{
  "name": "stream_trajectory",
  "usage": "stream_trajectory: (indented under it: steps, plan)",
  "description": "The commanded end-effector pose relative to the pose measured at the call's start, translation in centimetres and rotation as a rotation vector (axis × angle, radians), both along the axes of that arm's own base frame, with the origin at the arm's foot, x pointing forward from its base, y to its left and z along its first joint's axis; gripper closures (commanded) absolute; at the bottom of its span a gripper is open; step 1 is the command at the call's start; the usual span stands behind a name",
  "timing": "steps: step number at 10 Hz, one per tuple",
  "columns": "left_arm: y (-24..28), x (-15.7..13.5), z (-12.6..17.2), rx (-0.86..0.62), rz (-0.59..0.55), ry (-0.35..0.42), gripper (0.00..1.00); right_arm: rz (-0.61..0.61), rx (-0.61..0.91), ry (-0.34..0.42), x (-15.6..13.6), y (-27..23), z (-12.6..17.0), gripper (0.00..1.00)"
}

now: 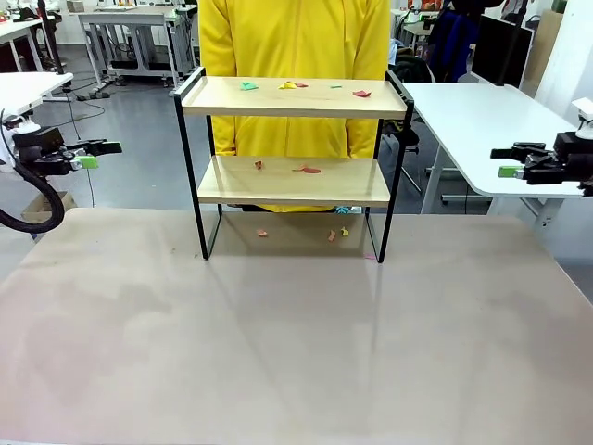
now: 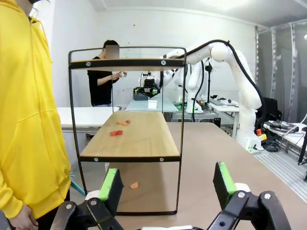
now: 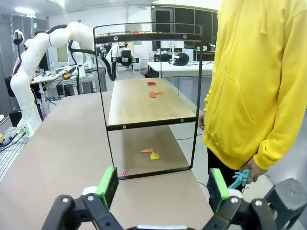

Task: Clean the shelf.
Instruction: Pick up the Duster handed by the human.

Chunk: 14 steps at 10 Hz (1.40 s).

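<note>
The shelf [image 1: 295,98] stands at the table's far edge, in front of a person in a yellow hoodie [image 1: 295,37]. Small paper scraps [image 1: 361,93] in red, yellow and green lie on its top board. A few more scraps [image 1: 308,169] sit on the lower board, and others [image 1: 332,235] on the table under it. My left gripper [image 1: 102,154] hovers open off the table's left side, facing the shelf's end [image 2: 129,139]. My right gripper [image 1: 500,162] hovers open off the right side, facing the other end [image 3: 144,108]. Both are well apart from the shelf, with nothing between their fingers.
The person's hand holds a small teal thing [image 3: 240,178] low behind the shelf. White tables stand at the right [image 1: 482,120] and left [image 1: 28,88]. The beige table [image 1: 278,352] lies broad and bare in front of the shelf.
</note>
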<state>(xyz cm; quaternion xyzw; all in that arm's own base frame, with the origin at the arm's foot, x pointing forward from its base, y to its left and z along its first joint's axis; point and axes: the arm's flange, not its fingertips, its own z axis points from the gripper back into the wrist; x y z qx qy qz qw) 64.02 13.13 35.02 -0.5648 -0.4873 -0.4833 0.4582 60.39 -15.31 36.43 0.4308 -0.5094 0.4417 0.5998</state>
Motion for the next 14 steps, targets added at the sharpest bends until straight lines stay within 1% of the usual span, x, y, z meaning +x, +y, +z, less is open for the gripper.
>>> stream_trajectory:
  steps: [1,14]
  plan:
    - [-0.04,-0.11,-0.09,0.007,-0.007,-0.02,0.0,-0.002,0.0,-0.001,0.02,-0.01,0.04,0.0]
    - [-0.04,-0.11,-0.09,0.007,-0.007,-0.02,0.0,-0.002,0.0,-0.001,0.02,-0.01,0.04,0.0]
